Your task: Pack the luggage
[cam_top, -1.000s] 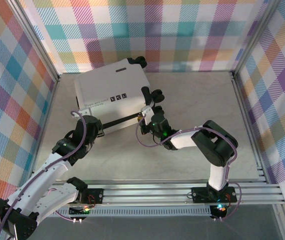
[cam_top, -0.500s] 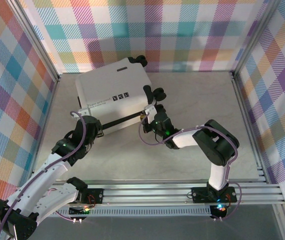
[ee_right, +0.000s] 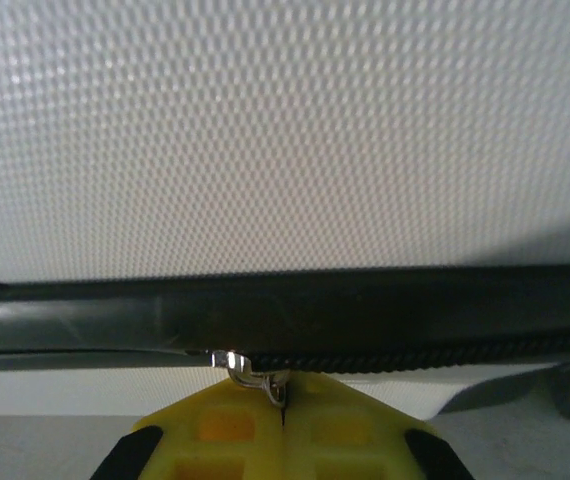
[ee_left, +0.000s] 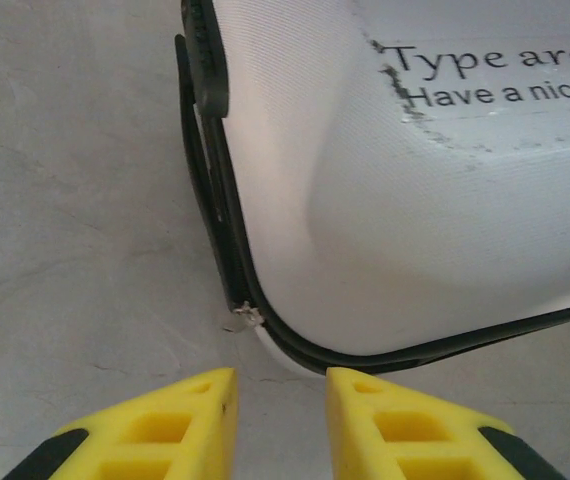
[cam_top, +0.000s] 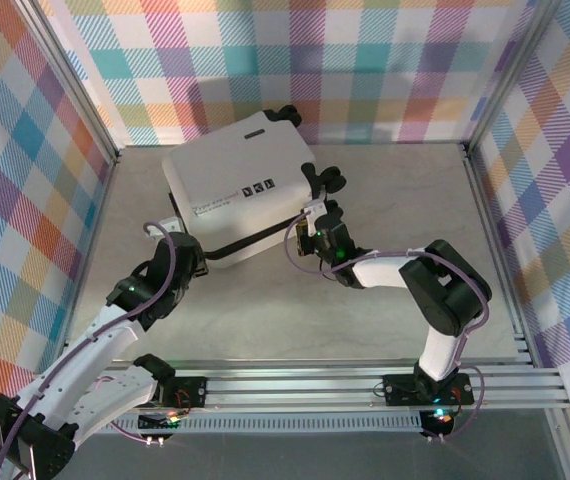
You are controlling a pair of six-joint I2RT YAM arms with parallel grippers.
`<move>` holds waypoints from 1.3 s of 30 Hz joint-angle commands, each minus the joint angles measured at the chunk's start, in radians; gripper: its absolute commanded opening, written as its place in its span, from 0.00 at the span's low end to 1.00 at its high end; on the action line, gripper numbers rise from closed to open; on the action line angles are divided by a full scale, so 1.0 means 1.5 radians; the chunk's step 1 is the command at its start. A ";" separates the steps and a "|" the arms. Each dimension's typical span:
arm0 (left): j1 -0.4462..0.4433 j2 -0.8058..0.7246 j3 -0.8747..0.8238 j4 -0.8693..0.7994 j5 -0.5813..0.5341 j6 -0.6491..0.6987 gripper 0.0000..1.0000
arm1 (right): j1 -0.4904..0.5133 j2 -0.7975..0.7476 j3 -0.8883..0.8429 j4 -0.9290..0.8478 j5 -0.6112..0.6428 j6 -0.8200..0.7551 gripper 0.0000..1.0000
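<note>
The right claw (ee_right: 283, 418), its yellow fingertips pressed together, pinches the small metal zipper pull (ee_right: 250, 370) on the black zip band (ee_right: 385, 310) of the small white hard-shell suitcase (cam_top: 237, 190), which lies flat, lid down, at the far left of the pale table (cam_top: 415, 200). The left claw (ee_left: 280, 420), narrowly parted and empty, hovers just off the suitcase's near-left corner. The filling looks done. Zipping shut appears to remain, though I cannot tell how much.
</note>
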 commanded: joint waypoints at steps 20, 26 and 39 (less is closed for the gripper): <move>-0.093 0.200 0.077 0.226 0.177 0.057 0.29 | 0.095 -0.105 -0.057 -0.038 0.078 0.004 0.00; -0.057 0.222 0.083 0.171 0.084 0.045 0.29 | 0.057 -0.116 -0.087 -0.058 0.098 0.023 0.00; 0.075 0.266 0.066 0.171 0.087 0.055 0.28 | -0.089 -0.142 -0.094 -0.108 0.045 0.014 0.00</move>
